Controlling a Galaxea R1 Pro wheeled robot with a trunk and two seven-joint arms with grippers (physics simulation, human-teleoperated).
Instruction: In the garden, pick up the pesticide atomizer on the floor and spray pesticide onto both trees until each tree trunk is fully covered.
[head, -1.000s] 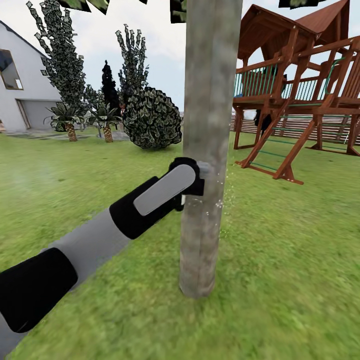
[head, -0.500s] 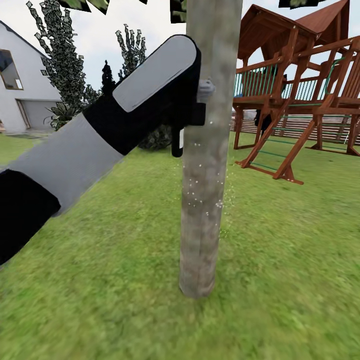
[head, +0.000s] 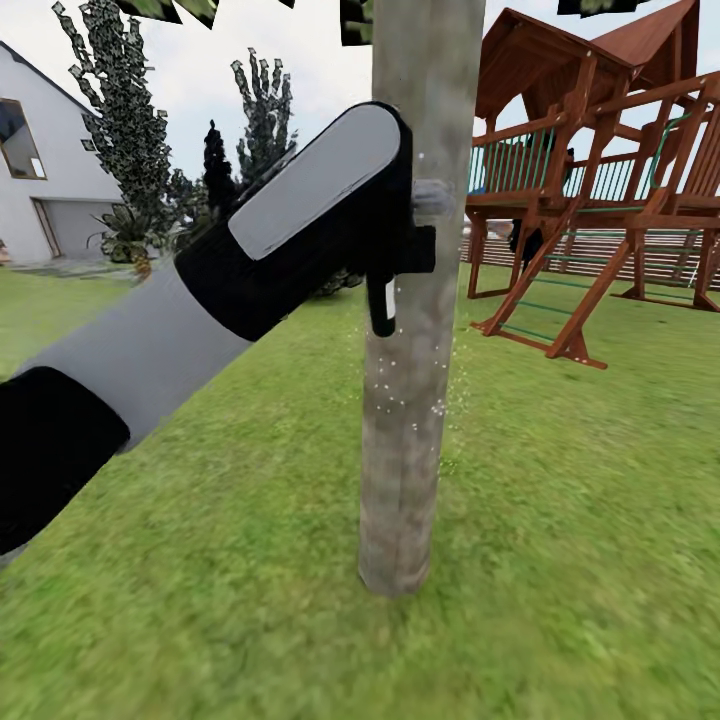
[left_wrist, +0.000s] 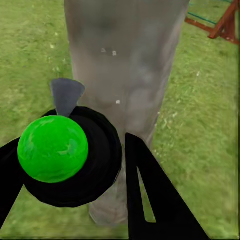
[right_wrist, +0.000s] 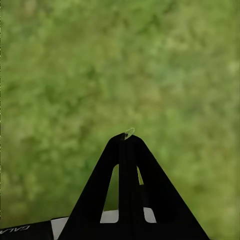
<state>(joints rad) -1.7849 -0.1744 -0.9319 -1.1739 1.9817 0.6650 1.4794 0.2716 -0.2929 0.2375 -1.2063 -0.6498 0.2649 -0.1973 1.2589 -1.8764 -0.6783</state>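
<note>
A thick grey-brown tree trunk (head: 408, 420) rises from the grass straight ahead. My left gripper (head: 402, 240) is raised against its left side and shut on the pesticide atomizer (head: 383, 300), whose dark bottle hangs below the fingers. The grey nozzle (head: 433, 196) points at the bark. White pesticide specks (head: 385, 392) dot the trunk below the nozzle. In the left wrist view the atomizer's black head with a green ball (left_wrist: 53, 148) sits in the left gripper (left_wrist: 67, 155), close to the trunk (left_wrist: 125, 65). My right gripper (right_wrist: 125, 136) is shut with nothing in it above blurred grass.
A wooden playhouse (head: 600, 170) stands at the back right before a slat fence (head: 590, 255). A white house (head: 40, 180), dark conifers (head: 125, 120) and a palm (head: 130, 240) stand at the far left. Lawn (head: 580, 520) surrounds the trunk.
My left arm lifted the atomizer from mid-trunk height to higher up, then shifted slightly down and right toward the bark. More white specks now show on the trunk.
</note>
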